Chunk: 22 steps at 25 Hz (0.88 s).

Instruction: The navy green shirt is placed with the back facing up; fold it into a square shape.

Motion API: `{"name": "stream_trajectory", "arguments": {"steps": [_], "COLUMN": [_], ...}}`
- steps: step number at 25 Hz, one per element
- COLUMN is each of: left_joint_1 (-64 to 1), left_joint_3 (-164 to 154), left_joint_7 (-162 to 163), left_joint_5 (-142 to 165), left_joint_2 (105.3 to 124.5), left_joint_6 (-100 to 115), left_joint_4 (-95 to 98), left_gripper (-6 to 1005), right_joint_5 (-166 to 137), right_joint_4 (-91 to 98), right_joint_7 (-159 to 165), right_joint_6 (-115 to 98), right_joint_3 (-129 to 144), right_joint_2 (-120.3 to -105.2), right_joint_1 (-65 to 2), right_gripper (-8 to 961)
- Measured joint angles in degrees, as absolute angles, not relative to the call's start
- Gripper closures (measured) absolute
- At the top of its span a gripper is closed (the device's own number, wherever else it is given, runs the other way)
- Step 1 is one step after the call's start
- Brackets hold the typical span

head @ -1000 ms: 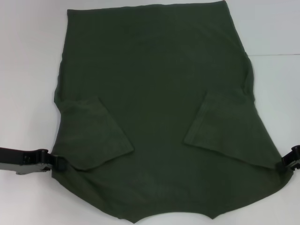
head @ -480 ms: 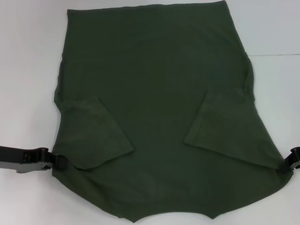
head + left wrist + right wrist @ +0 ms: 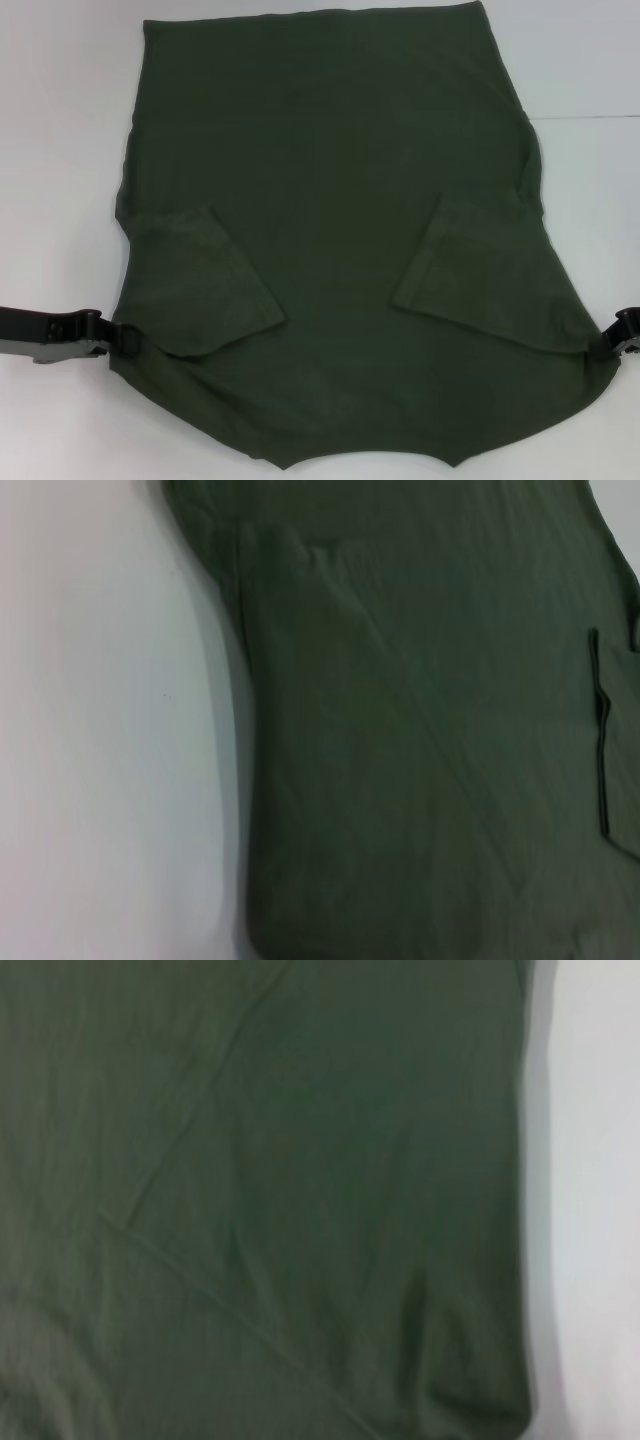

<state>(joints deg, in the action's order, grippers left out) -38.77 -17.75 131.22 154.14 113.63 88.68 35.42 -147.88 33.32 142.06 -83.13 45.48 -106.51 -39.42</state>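
The navy green shirt lies flat on the white table, plain side up, with both short sleeves folded inward onto the body. It fills most of the head view. My left gripper is at the shirt's near left corner, shut on the cloth edge. My right gripper is at the near right corner, shut on the cloth edge there. The cloth is drawn to a point at each gripper. The left wrist view shows the shirt with a folded sleeve edge. The right wrist view shows the shirt up close.
The white table shows bare on both sides of the shirt and at the far right. The shirt's near edge lies just above the bottom of the head view. No other objects are in view.
Both grippers have stayed nearly in place, and the right one has closed. The shirt's shape has barely changed.
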Motion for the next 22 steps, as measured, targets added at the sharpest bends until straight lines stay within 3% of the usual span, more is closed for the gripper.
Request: {"name": "stream_trajectory", "arguments": {"steps": [22], "left_joint_1": [-39.0], "left_joint_3": [-18.0], "left_joint_7": [131.5], "left_joint_5": [154.1], "left_joint_2": [113.35], "left_joint_6": [88.8], "left_joint_4": [35.4], "left_gripper": [959], "right_joint_5": [-148.1], "right_joint_4": [34.7], "right_joint_7": [141.5], "right_joint_6": [-83.8], "right_joint_3": [45.5], "right_joint_2": [-106.59], "right_joint_1": [-40.3], "right_gripper": [927]}}
